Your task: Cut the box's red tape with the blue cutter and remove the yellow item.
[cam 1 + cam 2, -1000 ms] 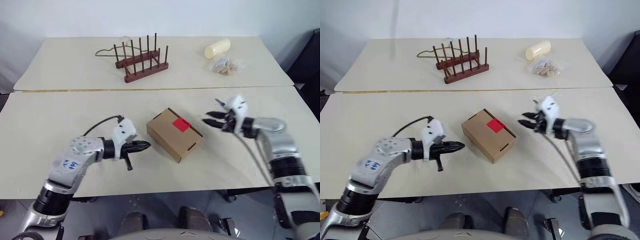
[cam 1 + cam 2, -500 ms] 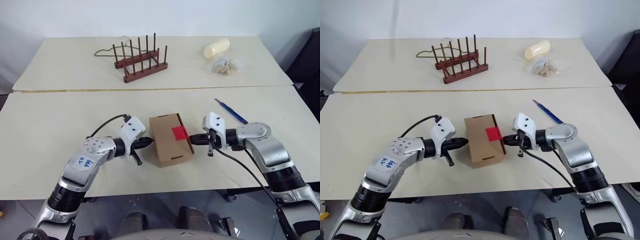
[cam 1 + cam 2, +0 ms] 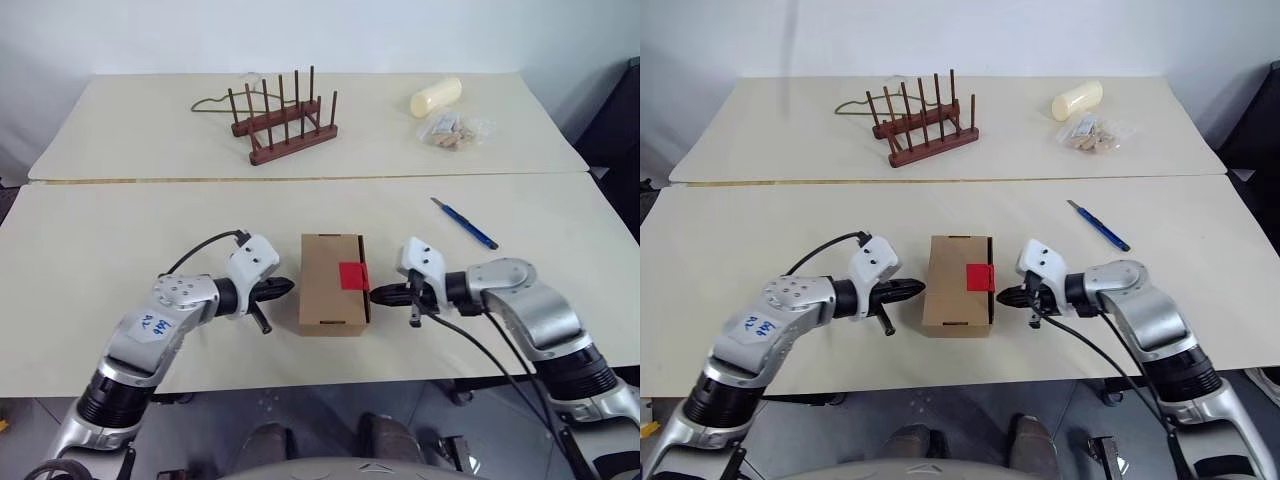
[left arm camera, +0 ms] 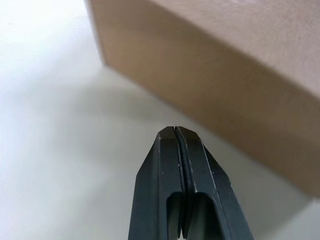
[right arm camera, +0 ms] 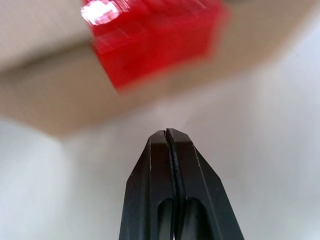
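Note:
The closed brown box point(image 3: 325, 290) lies square on the near table between my two grippers. Its red tape point(image 3: 353, 275) sits on the right edge of the lid and folds down the side; in the right wrist view the red tape point(image 5: 155, 35) is just ahead of the tips. My left gripper point(image 3: 288, 287) is shut and empty, its tip close to the box's left wall point(image 4: 225, 60). At the right wall, just below the tape, my right gripper point(image 3: 378, 295) is also shut and empty. The blue cutter point(image 3: 465, 223) lies on the table behind the right arm. The yellow item is hidden.
On the far table stand a wooden peg rack point(image 3: 283, 125), a clothes hanger point(image 3: 212, 101), a pale cream cylinder point(image 3: 435, 96) and a clear bag of small pieces point(image 3: 452, 131). A seam point(image 3: 300, 180) divides the two tables.
The box has turned from a diagonal to lying square. My right gripper has shut and come back from beside the cutter to the box's right side. The left gripper drew slightly left.

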Available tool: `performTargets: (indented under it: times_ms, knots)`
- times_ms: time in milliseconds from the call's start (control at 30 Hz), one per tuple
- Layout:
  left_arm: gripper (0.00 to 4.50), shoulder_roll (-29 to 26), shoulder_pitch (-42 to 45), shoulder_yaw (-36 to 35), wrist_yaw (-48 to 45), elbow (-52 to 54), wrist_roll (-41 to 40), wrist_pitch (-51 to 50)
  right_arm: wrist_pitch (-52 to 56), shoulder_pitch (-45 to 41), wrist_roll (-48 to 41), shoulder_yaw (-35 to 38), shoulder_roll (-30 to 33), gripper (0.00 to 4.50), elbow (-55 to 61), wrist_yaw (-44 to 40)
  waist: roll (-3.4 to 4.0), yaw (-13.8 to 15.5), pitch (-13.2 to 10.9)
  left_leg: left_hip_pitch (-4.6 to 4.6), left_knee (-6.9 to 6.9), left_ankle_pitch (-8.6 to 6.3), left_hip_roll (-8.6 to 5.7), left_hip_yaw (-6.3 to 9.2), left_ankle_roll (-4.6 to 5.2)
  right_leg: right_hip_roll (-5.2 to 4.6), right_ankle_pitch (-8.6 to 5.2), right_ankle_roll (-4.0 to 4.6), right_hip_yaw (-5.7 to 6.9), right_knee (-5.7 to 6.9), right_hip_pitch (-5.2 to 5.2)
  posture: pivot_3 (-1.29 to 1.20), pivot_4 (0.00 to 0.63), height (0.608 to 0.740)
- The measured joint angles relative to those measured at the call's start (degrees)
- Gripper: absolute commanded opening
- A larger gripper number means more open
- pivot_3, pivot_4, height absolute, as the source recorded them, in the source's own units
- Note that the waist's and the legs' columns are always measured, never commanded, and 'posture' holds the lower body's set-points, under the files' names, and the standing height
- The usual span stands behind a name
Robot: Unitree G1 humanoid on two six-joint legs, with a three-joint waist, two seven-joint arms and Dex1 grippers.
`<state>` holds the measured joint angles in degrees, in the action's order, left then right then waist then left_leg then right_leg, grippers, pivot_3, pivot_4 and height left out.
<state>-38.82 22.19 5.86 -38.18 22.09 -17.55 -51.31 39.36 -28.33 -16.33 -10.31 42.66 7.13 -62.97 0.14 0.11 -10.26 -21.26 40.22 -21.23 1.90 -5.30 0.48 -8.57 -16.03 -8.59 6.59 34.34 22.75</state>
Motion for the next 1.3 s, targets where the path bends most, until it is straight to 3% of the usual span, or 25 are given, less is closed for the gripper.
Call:
performTargets:
  times_ms: [100, 233, 333, 467, 700, 867, 1300]
  knots:
    - [0.0, -2.97, 1.14, -3.61, -4.99, 0.54, -3.78, 0.18, 9.28, -0.6, -4.82, 4.81, 3.47, 0.9, 0.55, -0.31, 0.0, 0.07, 0.0, -0.01, -0.01, 0.0, 0.0, 0.01, 0.0, 0.0, 0.0, 0.01, 0.01, -0.01, 0.01, 0.0, 0.15, 0.74]
    - [0.0, -4.13, 6.95, -6.4, -12.75, 2.08, -11.86, 0.16, 25.76, -4.16, -14.85, 10.23, 5.86, 2.25, 4.17, -1.04, -0.01, 0.1, -0.01, -0.02, 0.0, 0.0, 0.02, 0.02, 0.01, 0.0, 0.0, 0.01, 0.0, 0.0, 0.01, 0.0, 0.15, 0.74]
    - [0.0, -1.63, 12.25, -5.67, -14.28, 1.66, -13.39, 2.24, 39.26, -9.28, -20.69, 14.21, 3.92, 3.17, 4.76, 1.92, -0.01, 0.1, 0.0, 0.02, 0.03, 0.0, 0.01, 0.01, 0.01, 0.0, 0.0, 0.01, -0.02, 0.05, -0.02, 0.0, 0.15, 0.74]
    - [0.0, 1.02, 13.81, 3.82, -14.08, -4.05, -7.89, 6.34, 50.7, -13.71, -22.06, 17.36, -4.37, 4.46, 3.16, 10.67, -0.01, -0.02, 0.01, 0.02, -0.03, 0.0, -0.02, -0.04, 0.0, 0.01, -0.01, 0.02, -0.03, 0.11, 0.04, 0.0, 0.15, 0.74]
    - [0.0, 4.06, 15.73, 10.3, -12.85, -8.98, -1.6, 10.4, 52.84, -14.21, -24.49, 17.52, -12.74, 4.46, 1.84, 22.24, -0.01, -0.18, 0.01, -0.08, -0.13, 0.0, -0.04, -0.05, 0.0, 0.01, -0.01, 0.02, -0.01, 0.11, 0.19, 0.0, 0.15, 0.74]
    - [0.0, 4.1, 15.0, 10.92, -12.93, -8.08, -0.93, 10.73, 52.84, -13.26, -25.83, 17.64, -14.52, 4.46, 2.43, 26.79, -0.01, -0.14, 0.01, -0.1, -0.12, 0.0, -0.04, -0.05, 0.0, 0.01, -0.01, 0.02, -0.01, 0.12, 0.22, 0.0, 0.15, 0.74]
    - [0.0, 3.55, 12.77, 10.86, -12.79, -5.78, -0.29, 11.3, 50.86, -9.91, -26.01, 16.93, -10.63, 4.46, 2.02, 27.25, -0.03, -0.03, 0.03, -0.04, -0.09, 0.0, -0.04, -0.07, 0.0, 0.01, -0.01, 0.02, -0.07, 0.14, 0.18, 0.0, 0.15, 0.74]
